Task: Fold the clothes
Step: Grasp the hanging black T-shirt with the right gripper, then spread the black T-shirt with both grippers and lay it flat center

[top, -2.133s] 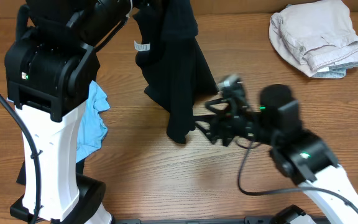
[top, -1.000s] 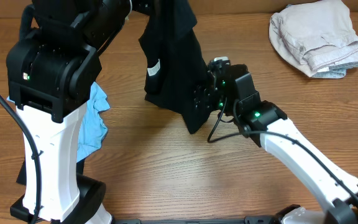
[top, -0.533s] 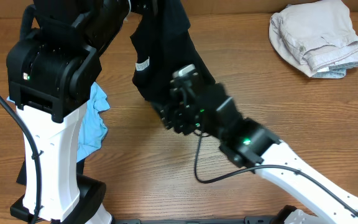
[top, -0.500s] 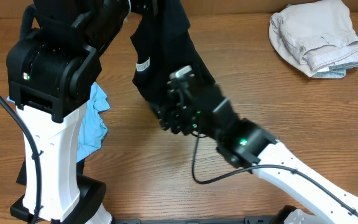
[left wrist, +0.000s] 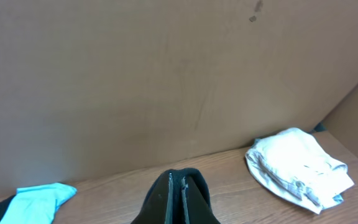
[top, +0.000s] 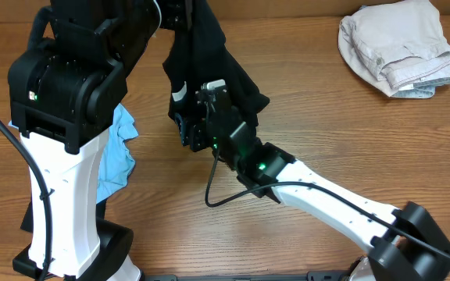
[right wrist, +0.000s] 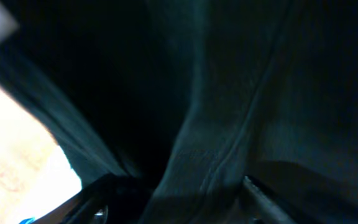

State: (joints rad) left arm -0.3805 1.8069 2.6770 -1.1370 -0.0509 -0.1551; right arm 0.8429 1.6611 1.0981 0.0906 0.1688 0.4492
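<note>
- The right gripper (top: 192, 126) is wide open, with the low edge of the black shirt (top: 209, 55) between its fingers.
- Above it, the left gripper (left wrist: 178, 190) pinches the shirt's top tight.
- The shirt looks soft, light and floppy, so grab a bottom corner.

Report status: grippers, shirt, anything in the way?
Left gripper shut on black shirt, holding it up. Right gripper open, jaws around shirt's lower folds. Blue garment and beige garment lie off to the sides.
</note>
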